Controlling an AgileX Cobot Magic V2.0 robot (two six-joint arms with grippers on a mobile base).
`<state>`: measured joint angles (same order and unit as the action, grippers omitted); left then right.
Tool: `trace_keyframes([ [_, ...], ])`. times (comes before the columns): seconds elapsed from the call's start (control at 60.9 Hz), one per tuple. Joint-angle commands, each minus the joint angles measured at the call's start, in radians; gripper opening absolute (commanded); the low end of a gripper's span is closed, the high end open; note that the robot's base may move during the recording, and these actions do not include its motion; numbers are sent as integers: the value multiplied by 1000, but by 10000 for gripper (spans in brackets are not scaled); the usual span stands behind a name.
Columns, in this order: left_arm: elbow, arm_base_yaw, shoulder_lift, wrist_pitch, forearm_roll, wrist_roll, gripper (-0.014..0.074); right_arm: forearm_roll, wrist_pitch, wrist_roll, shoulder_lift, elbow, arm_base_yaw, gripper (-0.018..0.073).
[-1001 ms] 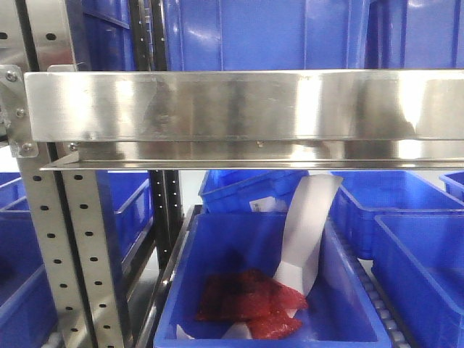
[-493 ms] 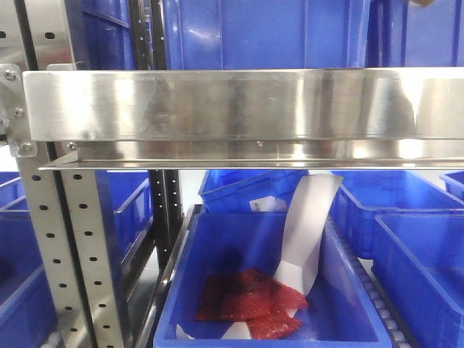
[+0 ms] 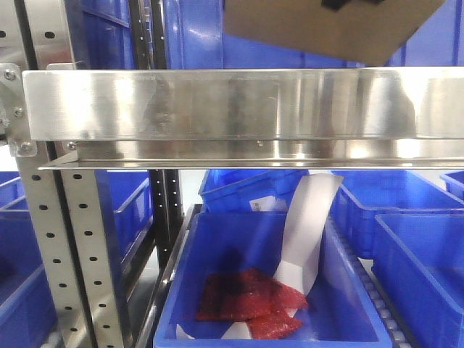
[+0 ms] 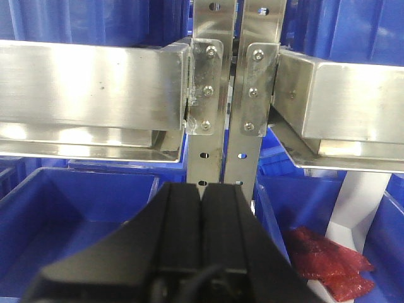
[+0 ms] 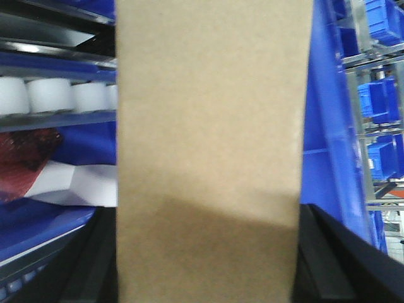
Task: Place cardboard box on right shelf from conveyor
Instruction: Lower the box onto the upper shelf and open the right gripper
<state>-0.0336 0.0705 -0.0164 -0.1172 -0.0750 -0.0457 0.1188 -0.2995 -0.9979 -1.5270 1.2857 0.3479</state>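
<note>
your right pincer [image 5: 208,268] is clamped on the cardboard box [image 5: 211,126]. in the right wrist view a black finger [image 5: 331,259] sits against each long side, and the plain tan face fills the middle of the picture. your left pincer [image 4: 202,211] has its jaws pressed together with nothing between them, low in front of the grey perforated uprights [image 4: 224,145].

past those jaws, the right shelf [image 4: 353,101] shows its shiny steel lip to the right of the uprights.

in the front view the box hangs at the top edge, right of middle and tilted, with its lowest corner just above the shelf lip. you cannot tell whether it touches the shelf floor, because the lip hides that. dark parts of the pincer show on the box at the very top of the view.

under the shelf, a blue bin [image 3: 181,290] holds red packets [image 3: 250,297] and a white paper strip [image 3: 308,217] that curls up toward its back wall. behind the box, taller blue bins [image 3: 196,32] stand at shelf level.
</note>
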Motion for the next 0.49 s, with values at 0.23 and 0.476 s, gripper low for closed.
trace_keyframes([
  [0.23, -6, 1, -5, 84, -8, 0, -116, 13, 135, -8, -12, 48, 1, 49],
  [0.476, -6, 1, -5, 84, -8, 0, -116, 13, 157, -8, -22, 48, 1, 53],
])
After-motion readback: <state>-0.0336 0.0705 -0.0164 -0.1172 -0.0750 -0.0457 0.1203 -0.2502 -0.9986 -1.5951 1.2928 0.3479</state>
